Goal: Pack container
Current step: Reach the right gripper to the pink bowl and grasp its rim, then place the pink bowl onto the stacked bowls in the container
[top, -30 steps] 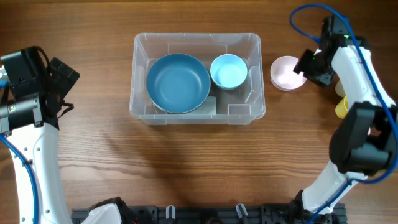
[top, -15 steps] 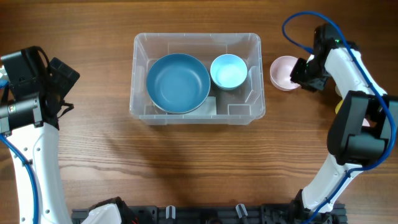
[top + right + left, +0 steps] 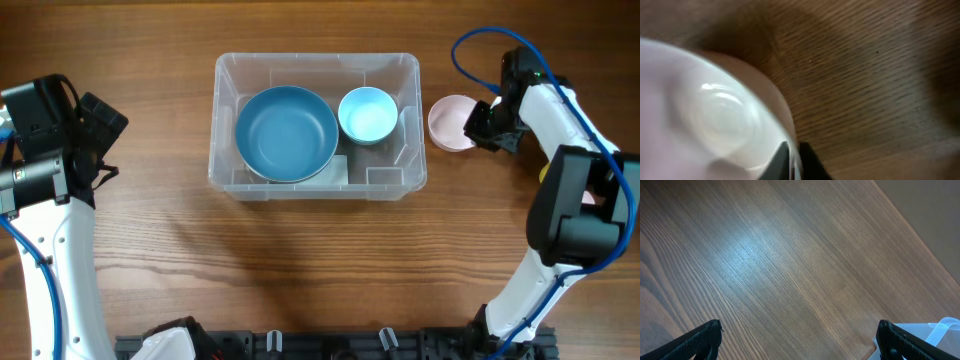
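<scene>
From my station, the container [image 3: 225, 120] sits on the wooden table [image 3: 320, 260] a little above the middle of the overhead view, its long sides running left to right. Two bowls are already in it: a large blue bowl [image 3: 287, 133] fills the left and middle of the floor, and a small light-blue bowl [image 3: 367, 113] stands beside it toward the far right corner, their rims very close or touching (I cannot tell which from above). Just outside the container's right wall, on the table, is a pink bowl [image 3: 450, 122]. My right gripper [image 3: 480, 128] is at that bowl's right edge, and in the right wrist camera the pink bowl [image 3: 715, 115] fills the left of the picture with the right gripper [image 3: 794, 160] pinched tight on its rim, one dark finger [image 3: 780, 162] inside the lip and the other outside it. A yellow object [image 3: 548, 172] shows at the right arm's edge, mostly hidden, so I cannot say what it is. My left gripper [image 3: 108, 145] is well apart from the container at the far left. In its wrist camera the left gripper [image 3: 800, 340] has its jaws spread wide over bare wood and holds nothing, with a corner of the container [image 3: 940, 330] just showing at lower right.
</scene>
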Tool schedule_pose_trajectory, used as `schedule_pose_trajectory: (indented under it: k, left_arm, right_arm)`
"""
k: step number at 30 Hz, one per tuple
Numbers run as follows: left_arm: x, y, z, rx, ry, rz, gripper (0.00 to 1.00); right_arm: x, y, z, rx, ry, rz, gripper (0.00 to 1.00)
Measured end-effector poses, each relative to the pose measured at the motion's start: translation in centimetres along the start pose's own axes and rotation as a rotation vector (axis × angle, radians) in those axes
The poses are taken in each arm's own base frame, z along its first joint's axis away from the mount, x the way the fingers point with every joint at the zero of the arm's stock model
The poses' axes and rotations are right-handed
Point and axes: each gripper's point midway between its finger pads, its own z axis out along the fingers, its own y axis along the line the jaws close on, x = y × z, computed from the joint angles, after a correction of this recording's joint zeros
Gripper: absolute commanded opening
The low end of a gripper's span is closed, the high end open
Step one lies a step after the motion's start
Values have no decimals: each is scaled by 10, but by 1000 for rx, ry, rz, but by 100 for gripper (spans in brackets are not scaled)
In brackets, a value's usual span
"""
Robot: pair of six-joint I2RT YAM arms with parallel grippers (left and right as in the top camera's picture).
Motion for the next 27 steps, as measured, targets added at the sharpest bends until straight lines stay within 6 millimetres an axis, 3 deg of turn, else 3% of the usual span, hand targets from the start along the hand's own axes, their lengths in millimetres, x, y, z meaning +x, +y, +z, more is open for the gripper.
schedule_pose_trajectory:
  k: [3, 5, 10, 12, 17, 21, 27]
  left_arm:
    - [0, 0, 0, 0, 0, 0, 100]
    - [0, 0, 0, 0, 0, 0, 100]
    - [0, 0, 0, 0, 0, 0, 100]
    - [0, 0, 0, 0, 0, 0, 100]
    - [0, 0, 0, 0, 0, 0, 100]
    - [0, 0, 0, 0, 0, 0, 100]
    - [0, 0, 0, 0, 0, 0, 100]
  right_arm:
    - [-7, 3, -22, -20, -54, -9, 4]
    - [-13, 6, -48, -41, -116, -19, 5]
    - [-22, 12, -121, -100, -291, -43, 4]
    - [-22, 14, -160, -132, -384, -56, 4]
    - [-3, 31, -238, -205, -573, -167, 4]
    - [26, 77, -261, -268, -619, -370, 4]
    - [53, 148, -240, -318, -589, -595, 4]
